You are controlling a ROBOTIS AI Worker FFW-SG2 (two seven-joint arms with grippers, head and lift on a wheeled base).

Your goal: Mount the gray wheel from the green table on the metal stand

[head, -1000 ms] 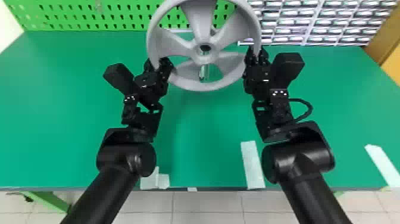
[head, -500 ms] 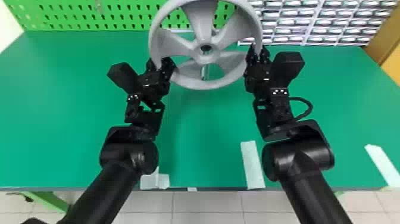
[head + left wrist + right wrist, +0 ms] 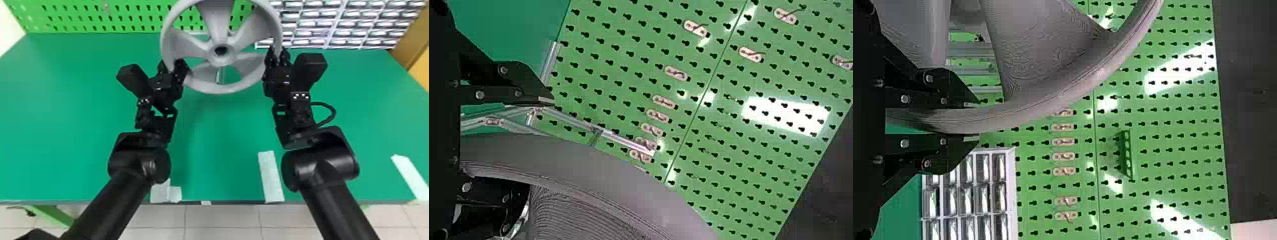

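Wheel farther forward, in both claws

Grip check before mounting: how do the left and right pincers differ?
Left pincer is mostly shut, gripping the wheel; right pincer is shut on its rim. Left pincer sits at the wheel's left side, right pincer at its right. Both are black, the rim between their fingers.
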